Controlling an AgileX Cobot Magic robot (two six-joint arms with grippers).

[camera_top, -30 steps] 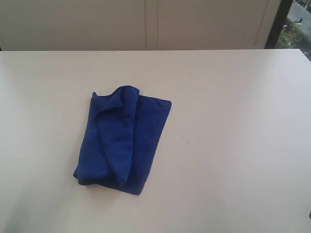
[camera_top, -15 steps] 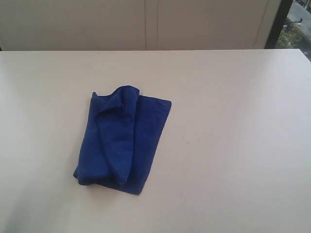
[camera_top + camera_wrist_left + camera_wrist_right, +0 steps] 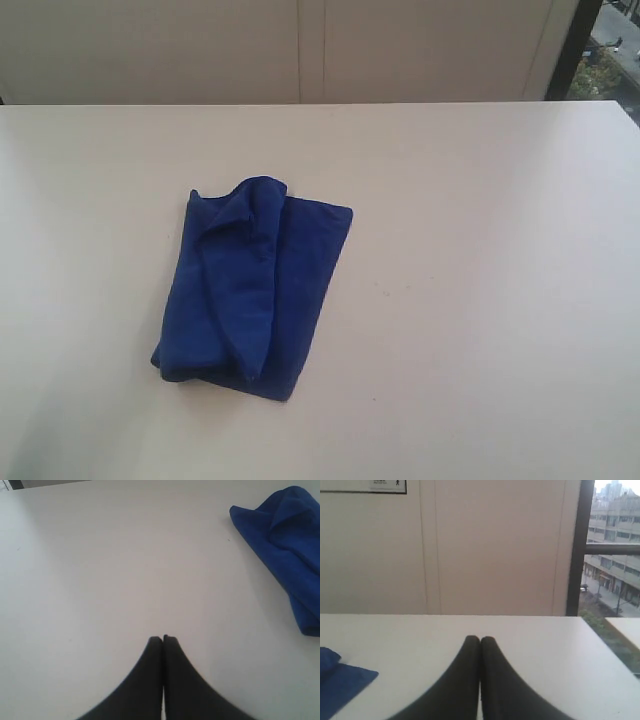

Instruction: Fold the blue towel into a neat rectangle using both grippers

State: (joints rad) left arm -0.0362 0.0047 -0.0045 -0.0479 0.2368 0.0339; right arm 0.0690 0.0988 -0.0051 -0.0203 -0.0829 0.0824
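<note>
One blue towel [image 3: 252,300] is seen lying on the table [image 3: 480,260], left of centre, its long side running from far to near with a slight slant. It is already gathered into a compact, layered bundle that is roughly rectangular. A loose flap [image 3: 248,245] is left standing as a rumpled ridge along the top, bunched at the far end and tapering toward the near edge, so the shape cannot be called neat.

The folding itself is judged to be largely done, with the tidying of that flap as the step in hand. For the next move, the bunched far end of the flap would need to be pinched and drawn flat, while the bundle beneath is held down by the other claw so that the layers are not dragged apart.

Two grippers are counted. The left gripper [image 3: 163,639] is held over bare table well apart from the towel, its jaws pressed together on nothing. The right gripper [image 3: 480,639] is likewise pressed together and empty, pointed toward the far wall [image 3: 490,545], with only a corner of the towel caught at the edge of its view. Neither arm is shown in the exterior view.

One table and one window [image 3: 615,555], at the far right, are also counted.
</note>
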